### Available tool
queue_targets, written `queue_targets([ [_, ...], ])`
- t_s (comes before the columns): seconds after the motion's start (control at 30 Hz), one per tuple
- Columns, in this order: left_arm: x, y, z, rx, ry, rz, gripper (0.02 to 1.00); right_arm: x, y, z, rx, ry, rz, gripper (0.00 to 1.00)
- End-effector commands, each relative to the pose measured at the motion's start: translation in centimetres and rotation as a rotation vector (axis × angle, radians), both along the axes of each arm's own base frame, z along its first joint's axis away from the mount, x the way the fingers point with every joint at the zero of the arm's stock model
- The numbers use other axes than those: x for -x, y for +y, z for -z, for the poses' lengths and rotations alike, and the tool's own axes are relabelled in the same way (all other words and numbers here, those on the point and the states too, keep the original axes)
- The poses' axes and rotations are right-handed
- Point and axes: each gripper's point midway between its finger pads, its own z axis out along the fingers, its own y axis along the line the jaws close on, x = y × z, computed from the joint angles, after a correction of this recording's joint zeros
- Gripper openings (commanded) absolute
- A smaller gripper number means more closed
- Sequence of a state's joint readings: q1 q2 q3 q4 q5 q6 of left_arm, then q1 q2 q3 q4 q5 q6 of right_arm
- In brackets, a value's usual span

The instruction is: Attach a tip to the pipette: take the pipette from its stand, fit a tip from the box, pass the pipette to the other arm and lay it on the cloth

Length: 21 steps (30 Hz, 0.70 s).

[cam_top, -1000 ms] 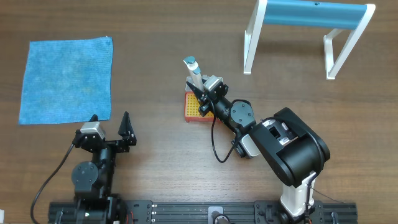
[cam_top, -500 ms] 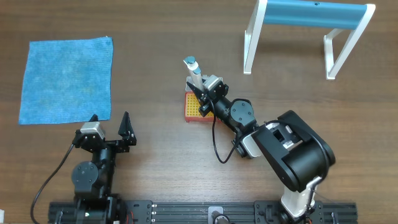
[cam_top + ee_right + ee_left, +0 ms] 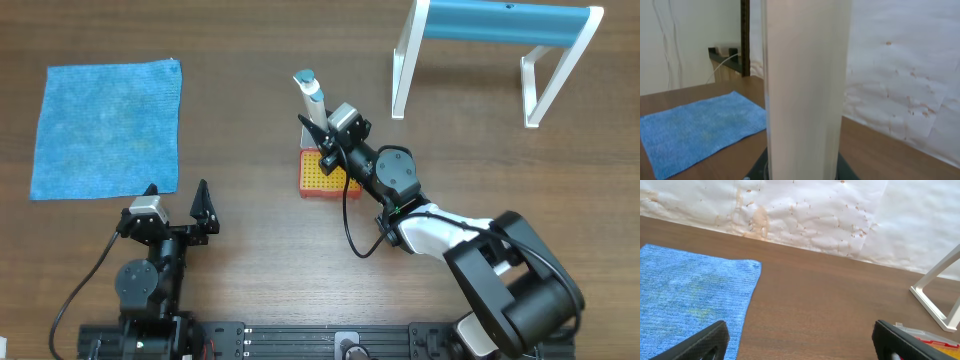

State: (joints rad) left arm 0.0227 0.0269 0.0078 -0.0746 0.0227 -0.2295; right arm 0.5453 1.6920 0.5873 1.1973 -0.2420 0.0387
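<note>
White and upright, the pipette (image 3: 312, 100) is clamped in the right gripper (image 3: 320, 140), whose dark fingers close on its lower body; its grey-blue push button points toward the table's far side. From above, pipette and gripper show at the far edge of the box (image 3: 318, 180), an orange-red rack with a grid of yellow tips, and the gripper covers part of that edge. The pipette's lower end is hidden behind the gripper, so whether a tip is on it cannot be told. In the right wrist view the pale barrel (image 3: 805, 90) stands straight up the middle, with the cloth (image 3: 700, 125) lying flat on the table beyond it.

That blue cloth (image 3: 107, 128) is spread at the far left of the brown wooden table (image 3: 250, 250), well apart from the box. The stand (image 3: 505, 20), a blue bar on white legs, is at the far right with nothing hanging on it.

The left gripper (image 3: 177, 192) is raised above the table near its own base, just on the near side of the cloth, fingers spread wide and holding nothing. Its own view shows both black fingers (image 3: 695, 342) apart, with the cloth (image 3: 685, 300) ahead, and a corner of the box (image 3: 925, 332) and a white leg of the stand (image 3: 935, 295) at the other side

No print on the pipette or box is large enough to read
</note>
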Motion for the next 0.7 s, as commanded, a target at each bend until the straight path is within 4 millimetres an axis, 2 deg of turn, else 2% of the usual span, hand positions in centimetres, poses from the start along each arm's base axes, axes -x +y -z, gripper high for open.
queue_targets([
  [0.03,0.0,-0.2,0.1,-0.008,-0.001,0.009,0.925,0.4,1.2,-6.4,-0.011,-0.065,-0.098,0.082],
  [0.13,0.0,-0.2,0.1,-0.008,-0.001,0.009,0.925,0.5,1.9,-8.4,0.041,0.024,-0.162,0.082],
  [0.3,0.0,-0.2,0.1,-0.008,-0.001,0.009,0.923,0.3,1.2,-10.3,0.133,0.225,-0.149,0.08],
  [0.37,0.0,-0.2,0.1,-0.008,-0.001,0.009,0.923,0.4,1.0,-10.3,0.161,0.286,-0.146,0.08],
  [0.57,0.0,-0.2,0.1,-0.008,-0.001,0.009,0.923,1.0,0.6,-8.1,0.168,0.421,-0.14,0.08],
  [0.7,0.0,-0.2,0.1,-0.008,-0.001,0.009,0.923,1.0,0.5,-8.4,0.084,0.51,-0.125,0.084],
])
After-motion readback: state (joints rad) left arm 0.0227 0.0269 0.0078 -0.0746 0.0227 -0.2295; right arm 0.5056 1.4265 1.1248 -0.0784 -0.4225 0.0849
